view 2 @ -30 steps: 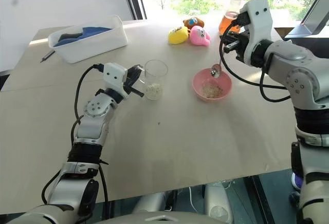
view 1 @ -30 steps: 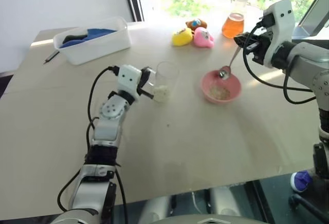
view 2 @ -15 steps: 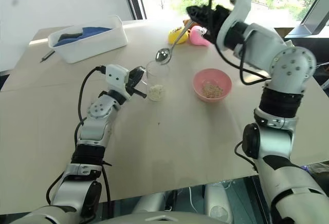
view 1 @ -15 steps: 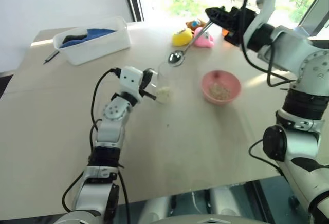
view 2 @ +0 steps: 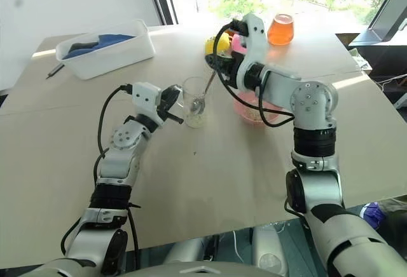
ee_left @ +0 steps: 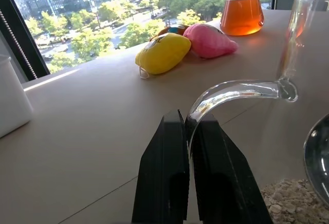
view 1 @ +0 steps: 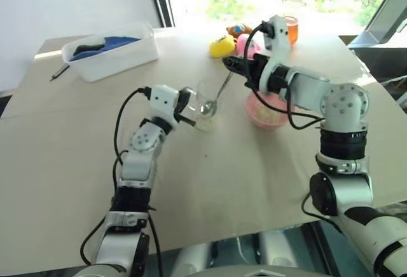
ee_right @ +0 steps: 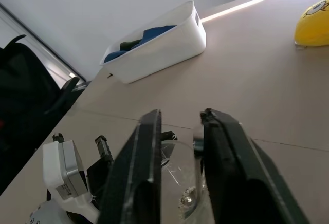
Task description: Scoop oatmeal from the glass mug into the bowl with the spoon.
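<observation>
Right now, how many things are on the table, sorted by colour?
Clear: 1, the glass mug
Silver: 1, the spoon
Pink: 2, the bowl and a pink toy
Yellow: 1, a yellow toy
Orange: 1, the flask of orange liquid
White: 1, the tub
Dark: 1, the pen
Brown: 1, a brown toy
Total: 9

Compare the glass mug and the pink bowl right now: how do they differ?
The glass mug is clear and tall; the pink bowl is opaque and shallow. The mug has the spoon dipped in it; the bowl has none. The left gripper pinches the mug's handle; nothing holds the bowl, which the right arm partly hides. Both stand upright on the table.
</observation>
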`<state>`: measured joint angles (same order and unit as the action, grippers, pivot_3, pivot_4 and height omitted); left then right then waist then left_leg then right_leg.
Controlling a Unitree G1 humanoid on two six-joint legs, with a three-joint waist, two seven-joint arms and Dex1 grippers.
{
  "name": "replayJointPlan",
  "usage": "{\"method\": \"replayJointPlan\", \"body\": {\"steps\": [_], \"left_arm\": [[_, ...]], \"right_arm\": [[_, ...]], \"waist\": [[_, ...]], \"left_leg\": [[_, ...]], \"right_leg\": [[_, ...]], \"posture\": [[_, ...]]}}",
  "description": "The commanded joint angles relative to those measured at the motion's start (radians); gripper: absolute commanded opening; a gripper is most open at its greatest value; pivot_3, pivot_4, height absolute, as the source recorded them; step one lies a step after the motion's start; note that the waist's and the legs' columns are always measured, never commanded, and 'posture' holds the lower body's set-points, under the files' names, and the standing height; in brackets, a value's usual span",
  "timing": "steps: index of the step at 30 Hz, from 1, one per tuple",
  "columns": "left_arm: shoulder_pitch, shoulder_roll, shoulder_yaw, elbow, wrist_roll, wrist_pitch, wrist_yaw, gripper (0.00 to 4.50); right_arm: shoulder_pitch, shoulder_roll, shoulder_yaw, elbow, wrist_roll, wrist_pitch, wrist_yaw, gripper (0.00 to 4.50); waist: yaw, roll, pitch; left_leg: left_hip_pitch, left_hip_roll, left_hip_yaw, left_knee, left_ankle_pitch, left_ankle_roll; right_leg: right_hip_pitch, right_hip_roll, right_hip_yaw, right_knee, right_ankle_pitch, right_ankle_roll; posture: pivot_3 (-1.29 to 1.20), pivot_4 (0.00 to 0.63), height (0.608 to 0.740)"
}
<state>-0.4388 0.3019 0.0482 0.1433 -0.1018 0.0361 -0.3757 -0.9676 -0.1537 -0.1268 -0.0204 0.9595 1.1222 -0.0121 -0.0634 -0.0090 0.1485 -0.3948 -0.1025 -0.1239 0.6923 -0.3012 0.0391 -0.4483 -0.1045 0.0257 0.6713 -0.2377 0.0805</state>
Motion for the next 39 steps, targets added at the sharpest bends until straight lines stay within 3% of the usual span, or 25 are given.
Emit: {"method": "replayJointPlan", "body": {"steps": [1, 2, 13, 14, 17, 31, 35, 39], "left_arm": [[0.014, 0.005, 0.018, -0.067, -0.009, 0.005, 0.012, 0.00], [0.019, 0.006, 0.019, -0.074, -0.012, 0.013, 0.012, 0.00], [0.059, 0.006, 0.029, -0.121, -0.031, 0.045, 0.014, 0.00], [0.062, 0.007, 0.030, -0.122, -0.028, 0.046, 0.016, 0.72], [0.068, 0.014, 0.031, -0.123, -0.012, 0.045, 0.025, 1.94], [0.154, 0.040, 0.039, -0.237, -0.026, 0.079, 0.021, 1.94], [0.243, 0.066, 0.051, -0.364, -0.051, 0.127, -0.004, 1.94], [0.361, 0.099, 0.076, -0.504, -0.070, 0.167, -0.013, 1.94]], "right_arm": [[-0.047, 0.000, -0.042, -0.006, -0.014, -0.048, 0.023, 2.95], [-0.068, -0.002, -0.068, 0.012, -0.011, -0.062, 0.020, 3.38], [-0.119, -0.062, -0.122, 0.103, -0.093, -0.161, 0.088, 3.38], [-0.117, -0.060, -0.122, 0.101, -0.096, -0.161, 0.090, 3.46], [-0.111, -0.055, -0.121, 0.090, -0.102, -0.162, 0.096, 3.46], [-0.099, -0.059, -0.132, 0.062, -0.102, -0.151, 0.123, 3.46], [0.000, -0.118, -0.122, -0.031, -0.105, -0.158, 0.206, 3.46], [0.177, -0.234, -0.050, -0.136, -0.238, -0.314, 0.340, 3.46]], "waist": [[-0.002, 0.000, 0.000], [-0.003, 0.000, 0.000], [-0.006, 0.000, 0.000], [-0.006, 0.000, 0.000], [-0.005, 0.000, 0.000], [-0.005, 0.000, 0.000], [-0.002, 0.000, 0.000], [0.006, 0.000, 0.000]], "left_leg": [[0.000, 0.000, 0.000, 0.000, 0.000, 0.000], [0.000, 0.000, 0.000, 0.000, 0.000, 0.000], [0.000, 0.000, 0.000, 0.001, 0.000, 0.000], [0.000, 0.000, 0.000, 0.001, 0.000, 0.000], [0.000, 0.000, 0.000, 0.001, 0.000, 0.000], [0.000, 0.000, 0.000, 0.001, 0.000, 0.000], [0.000, 0.000, 0.000, 0.000, 0.000, 0.000], [0.000, 0.000, 0.000, -0.001, 0.000, 0.000]], "right_leg": [[0.000, 0.000, 0.000, 0.000, 0.000, 0.000], [0.000, 0.000, 0.000, 0.000, 0.000, 0.000], [0.000, 0.000, 0.001, 0.001, 0.000, 0.000], [0.000, 0.000, 0.001, 0.001, 0.000, 0.000], [0.000, 0.000, 0.001, 0.001, 0.000, 0.000], [0.000, 0.000, 0.001, 0.001, 0.000, 0.000], [0.000, 0.000, 0.000, 0.000, 0.000, 0.000], [0.000, 0.000, 0.000, -0.001, 0.000, 0.000]], "posture": [[0.00, 0.150, 0.740], [0.00, 0.150, 0.740], [0.00, 0.150, 0.740], [0.00, 0.150, 0.740], [0.00, 0.150, 0.740], [0.00, 0.150, 0.740], [0.00, 0.150, 0.740], [0.00, 0.150, 0.740]]}}
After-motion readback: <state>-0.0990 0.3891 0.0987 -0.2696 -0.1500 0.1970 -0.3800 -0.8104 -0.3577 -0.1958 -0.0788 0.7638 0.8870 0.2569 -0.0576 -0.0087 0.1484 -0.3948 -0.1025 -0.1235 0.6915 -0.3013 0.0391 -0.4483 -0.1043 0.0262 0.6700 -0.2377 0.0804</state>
